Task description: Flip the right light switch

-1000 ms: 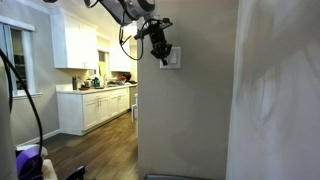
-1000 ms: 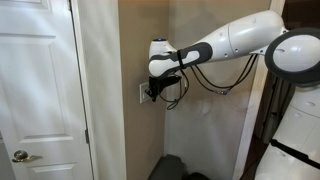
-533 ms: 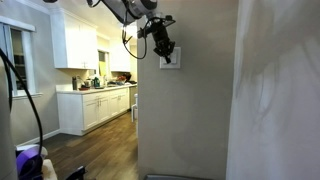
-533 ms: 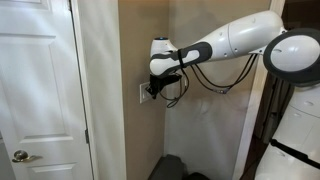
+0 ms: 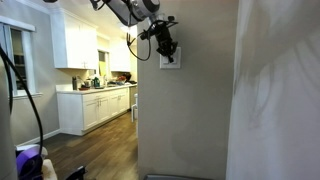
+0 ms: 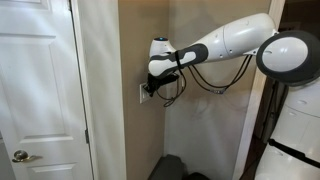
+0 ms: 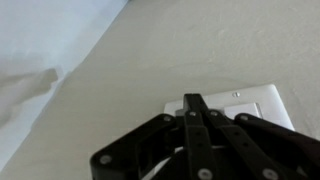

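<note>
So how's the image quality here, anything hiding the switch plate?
Wrist view: soft throughout, the dark jaws blurred up close and covering the lower edge of the switch plate. In an exterior view the kitchen cabinets are bright while the near wall is dim and the plate tiny. In an exterior view the light is even, but the arm hides most of the plate.

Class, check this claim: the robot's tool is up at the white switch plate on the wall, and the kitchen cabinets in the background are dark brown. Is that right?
Not quite. The tool is at the white switch plate on the wall, but the kitchen cabinets are white, not dark brown; an exterior view shows them.
</note>
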